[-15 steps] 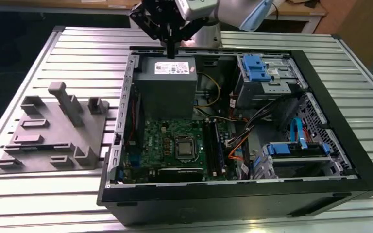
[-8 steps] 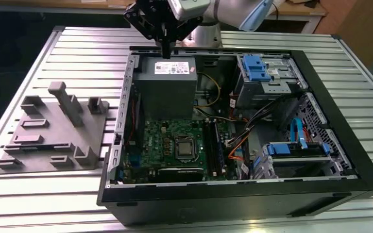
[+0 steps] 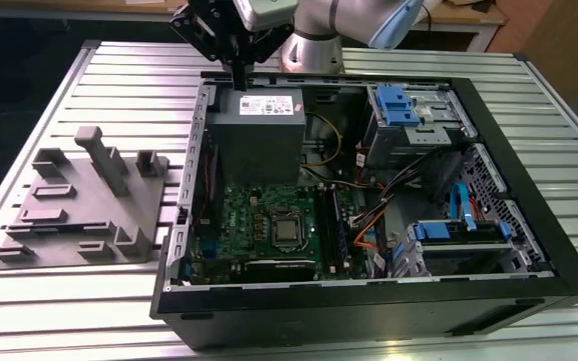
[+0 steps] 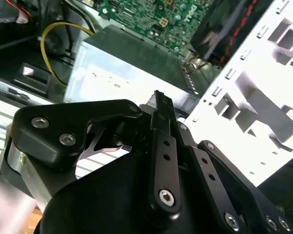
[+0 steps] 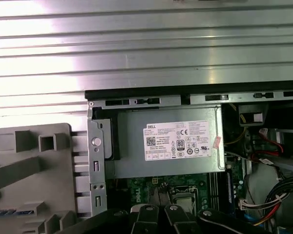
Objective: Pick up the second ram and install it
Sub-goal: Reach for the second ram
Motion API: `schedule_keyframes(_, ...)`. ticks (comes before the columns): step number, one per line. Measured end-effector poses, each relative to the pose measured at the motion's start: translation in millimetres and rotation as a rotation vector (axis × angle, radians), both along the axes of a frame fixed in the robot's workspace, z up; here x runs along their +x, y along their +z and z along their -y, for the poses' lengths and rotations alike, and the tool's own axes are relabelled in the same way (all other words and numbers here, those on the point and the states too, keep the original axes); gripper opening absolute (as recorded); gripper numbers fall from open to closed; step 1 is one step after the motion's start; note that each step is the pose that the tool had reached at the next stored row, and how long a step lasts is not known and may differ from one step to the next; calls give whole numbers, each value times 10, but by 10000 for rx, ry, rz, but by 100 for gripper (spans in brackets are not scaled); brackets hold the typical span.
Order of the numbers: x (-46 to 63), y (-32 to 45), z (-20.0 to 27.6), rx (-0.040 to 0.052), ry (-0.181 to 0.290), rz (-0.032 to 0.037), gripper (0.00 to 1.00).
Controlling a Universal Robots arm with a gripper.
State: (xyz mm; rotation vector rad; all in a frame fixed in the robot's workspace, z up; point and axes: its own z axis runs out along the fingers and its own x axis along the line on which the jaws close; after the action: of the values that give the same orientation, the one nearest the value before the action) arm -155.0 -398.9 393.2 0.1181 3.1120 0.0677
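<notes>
Ram (image 3: pixel 333 226): a dark narrow stick on edge in the motherboard (image 3: pixel 254 218) slots, just to the exterior view's right of the CPU socket (image 3: pixel 287 229); can't tell how many sticks sit there. Gripper (image 3: pixel 238 75) well apart from it, above the power supply (image 3: pixel 257 128) at the case (image 3: pixel 369 301) edge. In the second wrist view the fingers (image 4: pixel 162 105) are pressed together, nothing between. Grey fixture (image 3: pixel 78 210) beside the case on the ribbed surface (image 3: pixel 118 75).

Ribbed metal table, two loads

Your slatted table (image 3: pixel 58 320) carries the open black computer case (image 3: pixel 369 308) on the exterior view's right. Just beside it, on that view's left, lies a grey plastic fixture (image 3: pixel 68 226) with upright posts.
</notes>
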Motion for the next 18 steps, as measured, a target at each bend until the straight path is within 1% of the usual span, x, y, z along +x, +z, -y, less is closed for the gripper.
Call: schedule_keyframes(18,-488,-2,0,0,0,4,11)
